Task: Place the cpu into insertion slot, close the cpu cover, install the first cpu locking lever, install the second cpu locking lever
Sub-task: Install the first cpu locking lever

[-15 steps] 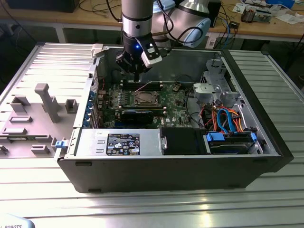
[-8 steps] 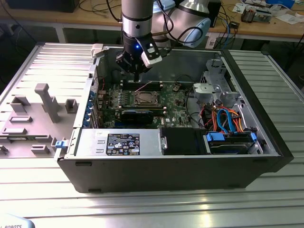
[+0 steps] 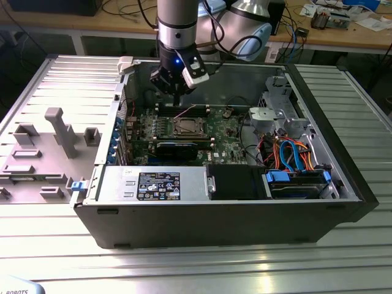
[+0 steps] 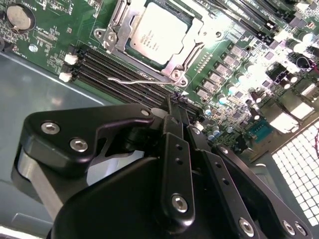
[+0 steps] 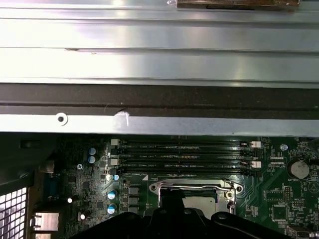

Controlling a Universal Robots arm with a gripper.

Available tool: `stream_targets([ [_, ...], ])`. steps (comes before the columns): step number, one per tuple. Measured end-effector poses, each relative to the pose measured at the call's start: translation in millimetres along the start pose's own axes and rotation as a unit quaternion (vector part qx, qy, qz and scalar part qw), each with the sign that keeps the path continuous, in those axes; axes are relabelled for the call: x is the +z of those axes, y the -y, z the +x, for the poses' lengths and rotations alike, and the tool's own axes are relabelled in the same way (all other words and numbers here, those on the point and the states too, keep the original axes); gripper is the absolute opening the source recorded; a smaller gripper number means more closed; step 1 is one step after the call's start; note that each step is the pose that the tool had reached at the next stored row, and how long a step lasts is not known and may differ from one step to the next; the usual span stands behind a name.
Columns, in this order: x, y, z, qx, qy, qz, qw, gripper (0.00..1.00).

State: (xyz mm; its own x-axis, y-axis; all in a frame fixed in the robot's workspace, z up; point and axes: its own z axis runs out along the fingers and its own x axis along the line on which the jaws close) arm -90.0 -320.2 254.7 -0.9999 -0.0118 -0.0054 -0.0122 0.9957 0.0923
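Note:
On the green board (image 4: pixel 45 35) the cpu (image 4: pixel 159 32) lies flat in the insertion slot (image 3: pixel 187 127), its dull silver top showing. The shiny cpu cover (image 4: pixel 172 64) is down around it, framing the chip. A thin silver locking lever (image 4: pixel 132 79) slants up from the socket's corner, out over the black memory slots (image 4: pixel 99 67). My gripper (image 4: pixel 177 102) hovers over those memory slots, a short way from the socket. Its two black fingers (image 4: pixel 174 139) are pressed together with nothing between them. In the exterior view the gripper (image 3: pixel 177 98) hangs just behind the socket.
The board sits inside an open computer case (image 3: pixel 343 184) with a power supply (image 3: pixel 153 184) at the front and drive bays with blue and orange cables (image 3: pixel 291 153) on the exterior view's right. A grey fixture plate (image 3: pixel 43 153) lies on the exterior view's left. The case wall (image 5: pixel 159 64) is close behind the memory slots.

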Motion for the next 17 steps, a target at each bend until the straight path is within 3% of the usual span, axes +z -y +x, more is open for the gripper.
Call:
stream_targets([
  [7, 5.5, 0.5, -5.6, 0.001, 0.0, -0.0006, 1.0, 0.11],
  [17, 5.7, 0.5, -6.7, 0.001, 0.0001, -0.0006, 1.0, 0.11],
])
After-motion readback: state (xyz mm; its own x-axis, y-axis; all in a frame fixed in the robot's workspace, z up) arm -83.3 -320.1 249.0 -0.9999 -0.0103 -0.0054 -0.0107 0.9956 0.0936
